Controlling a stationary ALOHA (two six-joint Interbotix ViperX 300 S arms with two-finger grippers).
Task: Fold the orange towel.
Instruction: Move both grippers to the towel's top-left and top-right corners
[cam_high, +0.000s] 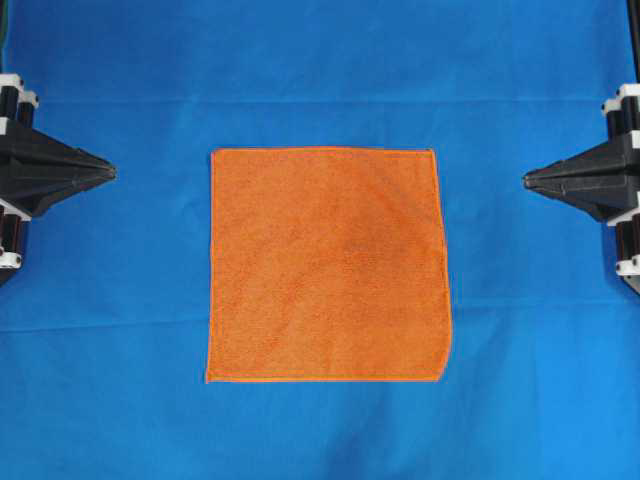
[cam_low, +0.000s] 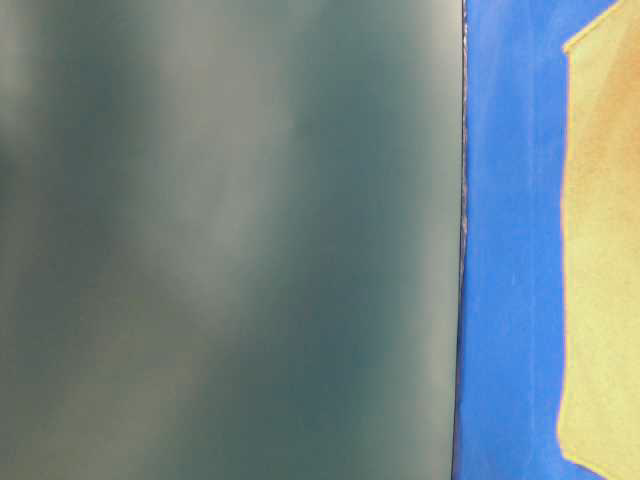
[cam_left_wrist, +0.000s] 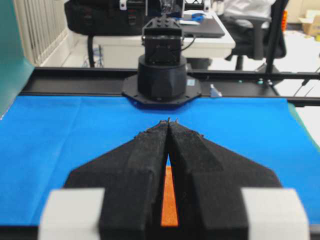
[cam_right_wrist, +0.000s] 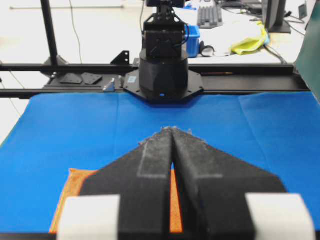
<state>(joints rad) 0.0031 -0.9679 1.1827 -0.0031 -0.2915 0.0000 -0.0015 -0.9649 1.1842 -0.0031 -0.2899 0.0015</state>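
Note:
The orange towel (cam_high: 328, 265) lies flat and unfolded, a full square on the blue cloth in the middle of the overhead view. My left gripper (cam_high: 110, 172) rests at the left edge, pointing at the towel and well clear of it, tips together. My right gripper (cam_high: 527, 180) mirrors it at the right edge, also apart from the towel. In the left wrist view the left gripper (cam_left_wrist: 169, 121) is shut, with a strip of towel (cam_left_wrist: 170, 200) showing below between the fingers. In the right wrist view the right gripper (cam_right_wrist: 172, 129) is shut above the towel (cam_right_wrist: 67, 192). Neither holds anything.
A blue cloth (cam_high: 320, 70) covers the whole work surface. The table-level view is mostly filled by a blurred grey-green panel (cam_low: 230, 240), with the towel's edge (cam_low: 605, 250) at its right. The opposite arm's base (cam_left_wrist: 161, 75) stands across the table in each wrist view.

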